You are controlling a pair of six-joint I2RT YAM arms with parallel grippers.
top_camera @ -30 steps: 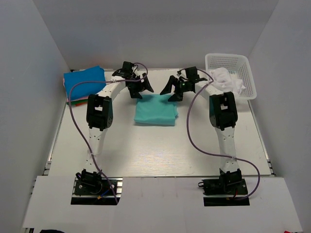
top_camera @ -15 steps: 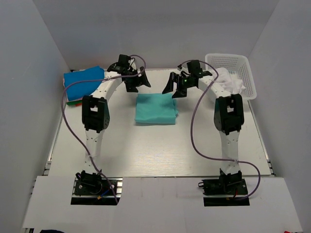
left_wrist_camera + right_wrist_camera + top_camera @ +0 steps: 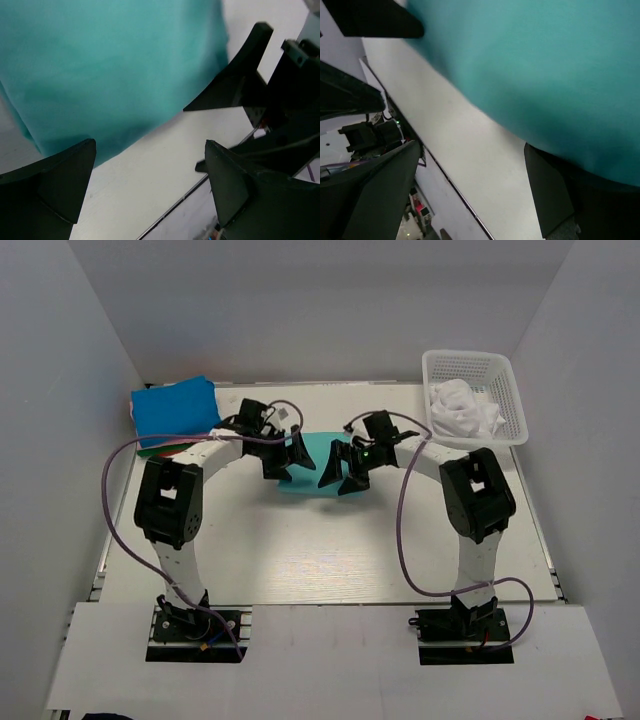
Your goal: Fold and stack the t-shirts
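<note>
Grey-walled white table (image 3: 300,550): one teal t-shirt (image 3: 312,452), one far-left-corner stack (image 3: 175,410), one basket (image 3: 512,405); my left hand (image 3: 288,458) and right hand (image 3: 340,472) gape apart.

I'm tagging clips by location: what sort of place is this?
Likely a robotics lab test cell: plain white enclosure walls, two white-and-black robot arms bolted to a white table, and a folded teal cloth t-shirt.

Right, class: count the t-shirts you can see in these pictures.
3 plainly: a teal t-shirt at centre, a blue t-shirt far left, white cloth bunched in the basket. More may be hidden: coloured edges show under the blue.
</note>
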